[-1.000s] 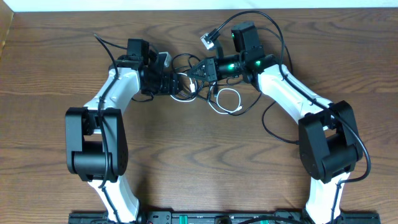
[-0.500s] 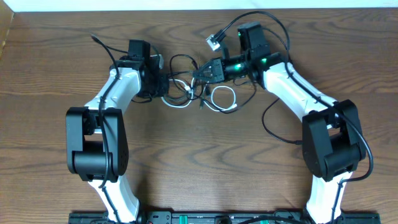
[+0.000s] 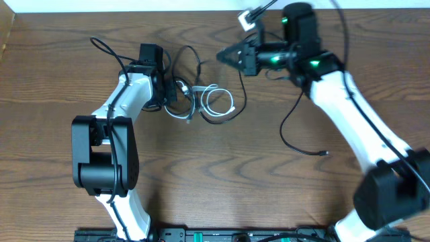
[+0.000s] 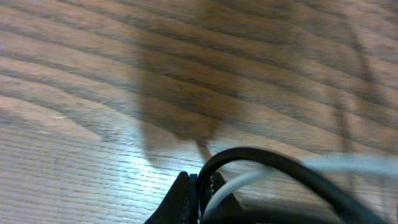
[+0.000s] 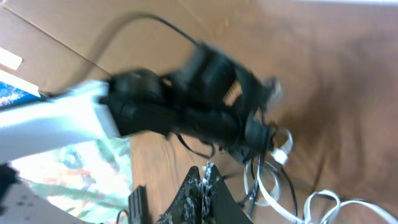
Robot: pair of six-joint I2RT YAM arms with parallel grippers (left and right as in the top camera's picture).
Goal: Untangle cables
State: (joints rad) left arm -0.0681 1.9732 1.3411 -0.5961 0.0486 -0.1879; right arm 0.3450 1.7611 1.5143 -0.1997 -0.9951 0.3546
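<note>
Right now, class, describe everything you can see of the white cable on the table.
The white cable is thin, flexible and smooth, like plastic-sheathed cord. It lies slack on the wooden table in a few overlapping loops, next to the left gripper. One stretch runs to that gripper's shut fingertips beside a black cable; whether it is pinched there cannot be told. Black cables cross its loops. Its small white ends can be made out.

I log a brown wood-grain table (image 3: pixel 222 181). On it the white cable (image 3: pixel 230 105) lies coiled among the black cables (image 3: pixel 190 59); one black plug end (image 3: pixel 325 155) lies well apart, to the right.
</note>
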